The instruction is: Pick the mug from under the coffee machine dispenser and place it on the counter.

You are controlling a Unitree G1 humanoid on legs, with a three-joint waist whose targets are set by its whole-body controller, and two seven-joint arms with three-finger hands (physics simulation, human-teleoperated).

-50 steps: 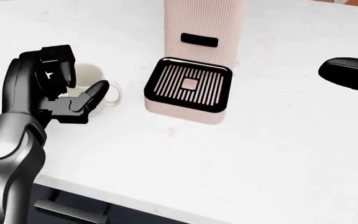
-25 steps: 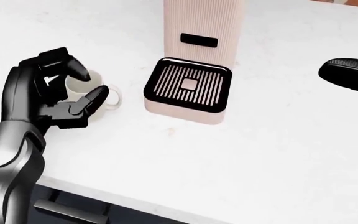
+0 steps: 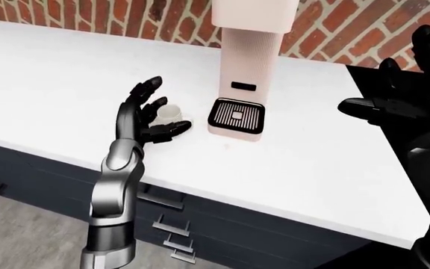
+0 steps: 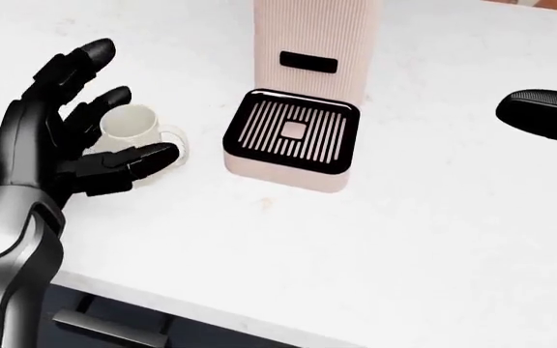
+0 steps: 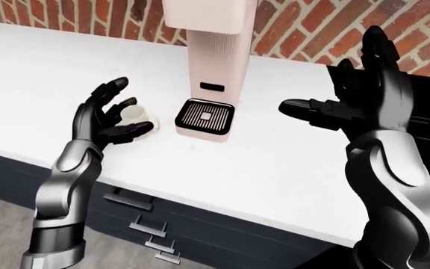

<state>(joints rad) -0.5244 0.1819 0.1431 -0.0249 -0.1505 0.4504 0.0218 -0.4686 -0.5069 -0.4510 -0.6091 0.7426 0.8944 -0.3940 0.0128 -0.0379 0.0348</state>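
Left hand [image 4: 61, 138], fingers spread wide and gripping nothing, stood beside the mug [image 4: 129, 127], which sat upright on the white tabletop [image 4: 375, 246] just left of the coffee machine [image 4: 303, 94], clear of its drip grille [image 4: 293, 132]. Right hand [image 5: 349, 106] likewise open, well apart. Placement judged complete; withdrawal best made straight away from the mug, no finger brushing its handle [image 4: 174, 141].
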